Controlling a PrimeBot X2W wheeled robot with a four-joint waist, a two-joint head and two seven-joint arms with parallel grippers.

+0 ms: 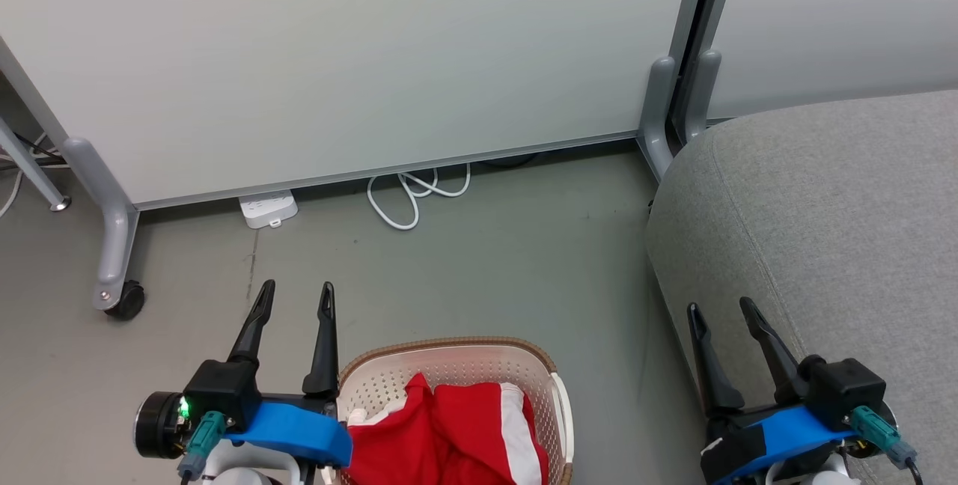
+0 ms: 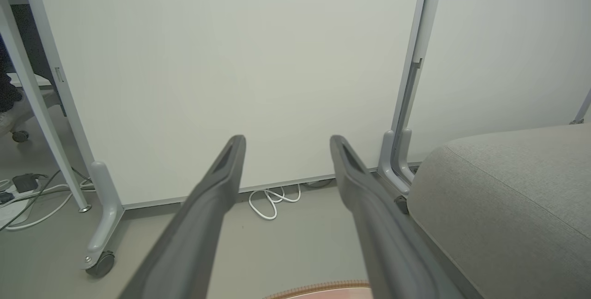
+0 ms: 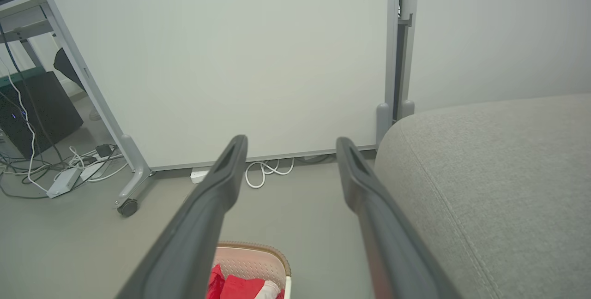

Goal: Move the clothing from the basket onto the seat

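Observation:
Red clothing (image 1: 449, 432) with white stripes lies bunched in the cream perforated basket (image 1: 557, 395) at the head view's bottom centre, on the floor. In the right wrist view the clothing (image 3: 240, 285) and the basket (image 3: 258, 253) peek in at the bottom edge. The grey woven seat (image 1: 838, 230) fills the right side, bare. My left gripper (image 1: 296, 294) stands open just left of the basket, above the floor. My right gripper (image 1: 722, 309) is open at the seat's near-left edge. The left wrist view shows the basket's brown rim (image 2: 318, 290).
A white partition panel (image 1: 337, 58) on grey wheeled feet (image 1: 120, 298) stands behind. A white power strip (image 1: 268, 208) and looped cable (image 1: 412, 197) lie on the grey floor under it. More cables (image 3: 60, 174) and a dark box (image 3: 37, 110) sit far left.

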